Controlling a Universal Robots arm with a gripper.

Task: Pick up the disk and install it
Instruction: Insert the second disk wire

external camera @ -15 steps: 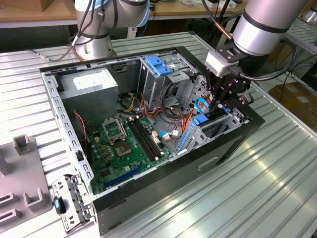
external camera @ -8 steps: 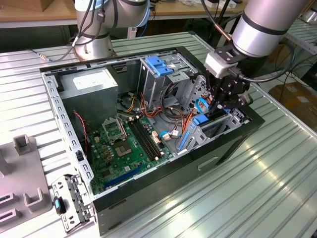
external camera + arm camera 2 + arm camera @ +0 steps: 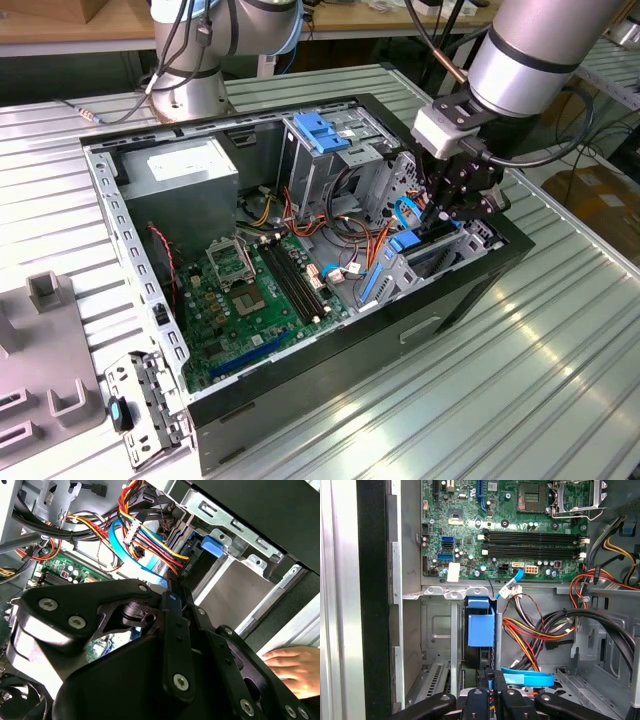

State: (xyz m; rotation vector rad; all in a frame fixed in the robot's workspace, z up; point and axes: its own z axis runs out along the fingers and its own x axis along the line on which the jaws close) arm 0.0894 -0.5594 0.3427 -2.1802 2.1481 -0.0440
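Ribbed metal worktop (image 3: 540, 380) carries the open computer case (image 3: 470, 290) in the exterior view, where the hand (image 3: 452, 205) reaches into its drive bay. Black linkages hide the hand's fingers in the second wrist view, so its state is unclear. Blue-railed disk (image 3: 480, 625) stands in the bay in the first wrist view, beside the motherboard (image 3: 505, 525).

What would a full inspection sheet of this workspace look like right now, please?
Surface: ribbed silver metal table carrying an open black computer case.
Job's things: hard disk with blue plastic rail stands edge-on in the case's drive bay.
Clutter: grey metal bracket with blue latch lies on the table beside the case.
Gripper: black gripper is at the disk's edge, at the bay.
Cables: red, yellow and black wire bundle and flat blue cable lie beside the bay.
Surroundings: a person's hand is close to the case.
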